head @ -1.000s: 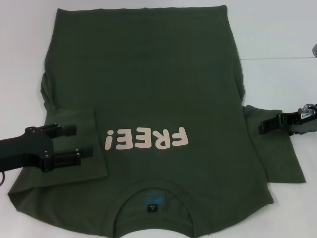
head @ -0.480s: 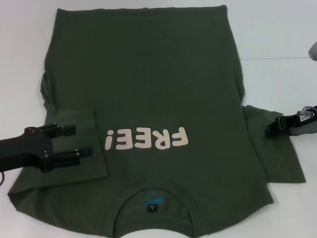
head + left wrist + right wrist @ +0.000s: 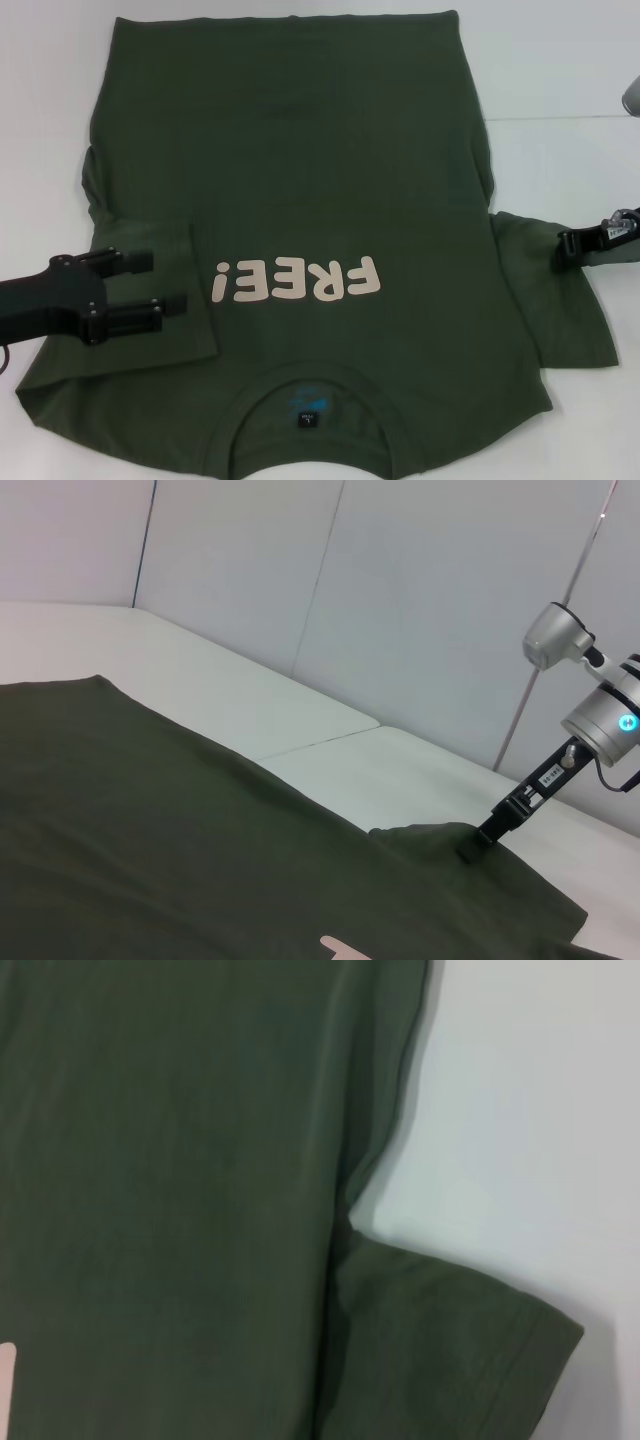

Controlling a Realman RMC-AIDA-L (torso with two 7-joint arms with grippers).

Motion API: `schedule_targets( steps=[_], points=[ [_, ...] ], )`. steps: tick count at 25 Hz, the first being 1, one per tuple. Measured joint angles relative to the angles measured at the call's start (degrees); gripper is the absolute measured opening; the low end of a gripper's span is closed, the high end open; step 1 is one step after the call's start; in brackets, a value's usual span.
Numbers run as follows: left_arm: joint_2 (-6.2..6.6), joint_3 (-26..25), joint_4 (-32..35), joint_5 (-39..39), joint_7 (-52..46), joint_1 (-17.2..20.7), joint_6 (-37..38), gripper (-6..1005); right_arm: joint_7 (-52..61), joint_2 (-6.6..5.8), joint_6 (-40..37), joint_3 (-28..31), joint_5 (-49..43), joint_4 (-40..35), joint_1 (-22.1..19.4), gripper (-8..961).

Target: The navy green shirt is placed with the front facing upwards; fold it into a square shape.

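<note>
Looking down from the head camera, I saw the navy green shirt (image 3: 300, 200) lying flat on the white worktop (image 3: 560, 60), front up, with the cream "FREE!" print (image 3: 297, 281) readable from the far side and the ribbed collar (image 3: 312, 400) nearest the robot. The sleeve on the robot's left (image 3: 150, 290) was already folded inward over the chest, its edge just beside the print, so I judged the first side fold done.

My left claw (image 3: 168, 286) hovered over that folded sleeve with its two dark fingers (image 3: 135, 262) spread wide and nothing between them; I read that as a release posture, held well above the fold.

My right claw (image 3: 566, 248) sat at the outer edge of the opposite sleeve (image 3: 560, 310), which lay spread out on the worktop. The left wrist camera showed its tip down at the cloth with a small ridge of fabric raised there, but I could not tell whether the fingers were closed on it. It was placed at that sleeve, I judged, because the matching inward fold was the next step before the body could be folded toward a square.
</note>
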Motion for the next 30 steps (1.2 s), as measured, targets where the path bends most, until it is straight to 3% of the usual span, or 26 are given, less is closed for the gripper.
schedule_targets(
  steps=[13,23,30],
  points=[
    [0.07,-0.24,0.00,0.00,-0.17,-0.09,-0.05,861,-0.59,-0.18,-0.10,-0.99,0.01,-2.54,-0.53,27],
    [0.14,-0.27,0.00,-0.55,-0.88,0.22,-0.05,862,-0.77,-1.60,-2.73,2.28,0.33,-8.64,-2.89,20],
    [0.31,-0.26,0.00,-0.61,-0.93,0.46,-0.08,862,-2.21,-1.96,-4.79,4.84,0.44,-11.09,-2.15,21]
  ],
)
